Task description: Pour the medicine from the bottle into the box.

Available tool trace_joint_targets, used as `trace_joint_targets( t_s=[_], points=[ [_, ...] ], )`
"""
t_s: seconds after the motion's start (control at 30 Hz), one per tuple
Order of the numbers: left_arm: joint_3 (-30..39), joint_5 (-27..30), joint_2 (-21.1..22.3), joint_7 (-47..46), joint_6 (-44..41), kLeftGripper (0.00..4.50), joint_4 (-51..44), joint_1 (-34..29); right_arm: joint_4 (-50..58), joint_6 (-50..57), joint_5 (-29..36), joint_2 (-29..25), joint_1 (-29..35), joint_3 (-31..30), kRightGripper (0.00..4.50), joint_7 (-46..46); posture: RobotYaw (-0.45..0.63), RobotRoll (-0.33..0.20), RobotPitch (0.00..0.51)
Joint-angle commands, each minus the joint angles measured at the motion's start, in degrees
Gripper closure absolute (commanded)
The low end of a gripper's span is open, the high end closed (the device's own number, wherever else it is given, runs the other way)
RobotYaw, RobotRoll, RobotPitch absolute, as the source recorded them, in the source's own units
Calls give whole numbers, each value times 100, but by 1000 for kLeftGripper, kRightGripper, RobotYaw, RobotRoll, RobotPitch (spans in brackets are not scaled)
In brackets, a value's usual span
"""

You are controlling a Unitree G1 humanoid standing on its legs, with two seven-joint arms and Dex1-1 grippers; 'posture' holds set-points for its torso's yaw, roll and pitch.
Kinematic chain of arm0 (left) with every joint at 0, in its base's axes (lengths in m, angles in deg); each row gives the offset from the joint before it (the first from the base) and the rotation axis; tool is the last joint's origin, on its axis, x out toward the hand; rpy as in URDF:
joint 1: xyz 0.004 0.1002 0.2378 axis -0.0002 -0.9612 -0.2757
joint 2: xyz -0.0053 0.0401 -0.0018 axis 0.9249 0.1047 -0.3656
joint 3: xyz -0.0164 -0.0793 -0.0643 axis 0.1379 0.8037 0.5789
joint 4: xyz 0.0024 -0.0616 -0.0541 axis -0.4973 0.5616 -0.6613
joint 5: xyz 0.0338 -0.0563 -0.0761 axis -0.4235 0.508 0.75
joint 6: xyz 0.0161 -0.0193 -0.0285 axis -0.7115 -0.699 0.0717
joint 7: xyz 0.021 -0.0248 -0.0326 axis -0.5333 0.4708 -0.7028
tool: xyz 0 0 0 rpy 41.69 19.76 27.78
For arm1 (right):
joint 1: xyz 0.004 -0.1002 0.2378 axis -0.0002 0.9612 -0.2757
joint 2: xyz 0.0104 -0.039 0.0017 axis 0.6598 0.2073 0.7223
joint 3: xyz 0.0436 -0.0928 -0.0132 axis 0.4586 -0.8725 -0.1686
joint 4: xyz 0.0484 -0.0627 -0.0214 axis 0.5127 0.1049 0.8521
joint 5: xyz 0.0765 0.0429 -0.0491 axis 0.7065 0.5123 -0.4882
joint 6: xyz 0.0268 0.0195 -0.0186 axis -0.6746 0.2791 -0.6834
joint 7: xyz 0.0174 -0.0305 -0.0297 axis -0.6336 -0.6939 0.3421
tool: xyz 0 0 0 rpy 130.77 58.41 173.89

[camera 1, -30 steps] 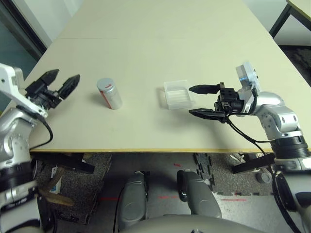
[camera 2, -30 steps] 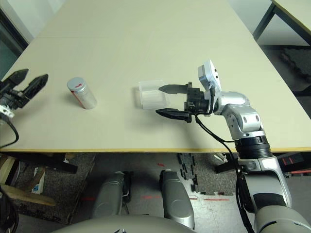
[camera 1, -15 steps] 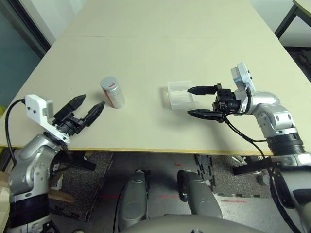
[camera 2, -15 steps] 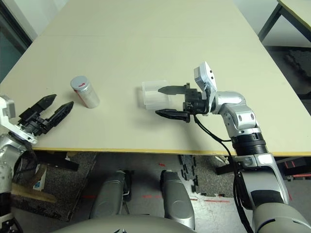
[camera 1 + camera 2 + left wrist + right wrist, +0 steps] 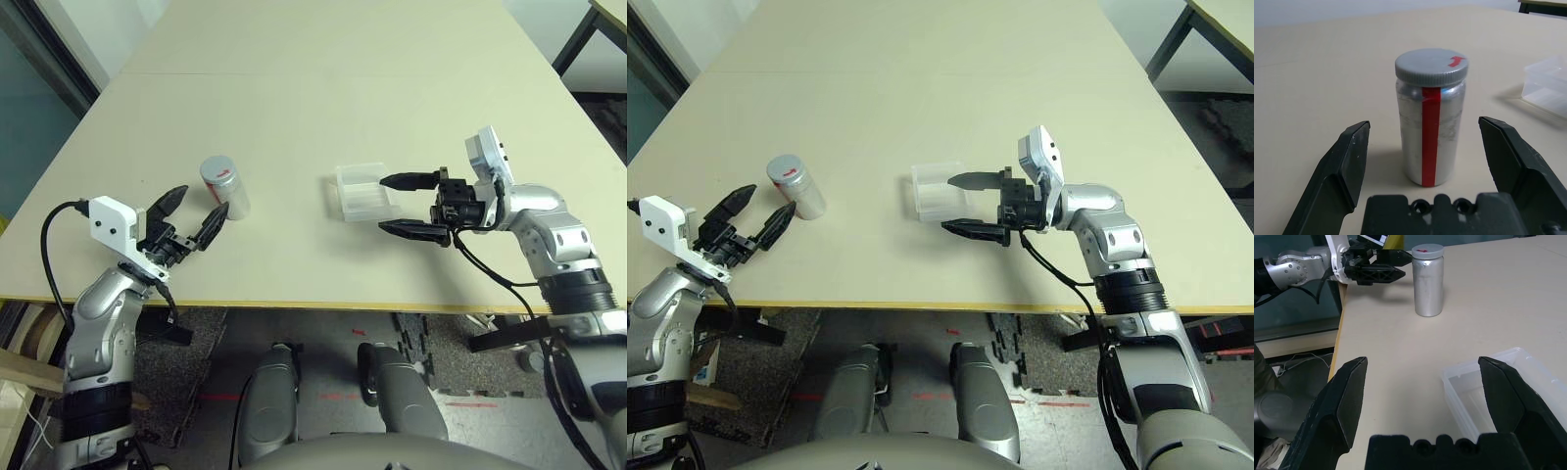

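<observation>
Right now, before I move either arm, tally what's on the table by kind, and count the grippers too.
Bottle, upright, grey cap on: 1
Box, clear plastic: 1
Grippers, both open: 2 (left gripper, right gripper)
Total: 4

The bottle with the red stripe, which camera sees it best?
The left wrist view: the bottle stands upright, close, between the open left gripper's fingers, cap on. The eye views show it small, from above; the right wrist view shows it far off.
</observation>
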Motion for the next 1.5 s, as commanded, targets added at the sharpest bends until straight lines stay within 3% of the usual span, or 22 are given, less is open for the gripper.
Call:
trace_joint_targets(
  t_s=[0.03, 1.0, 1.5],
  points=[
    [-113, -120, -85, -78, 151, 46, 241, 113, 66, -58, -44, -43, 75, 54, 0, 29, -58, 0, 165],
    [-584, -500, -530, -345, 657, 46, 1879, 1331, 205, -214, -177, 156, 82, -72, 0, 280, -118, 0, 162],
    [-625, -596, -490, -226, 839, 46, 2463, 1774, 434, -130, -163, 146, 253, -46, 0, 357, -134, 0, 164]
  ],
)
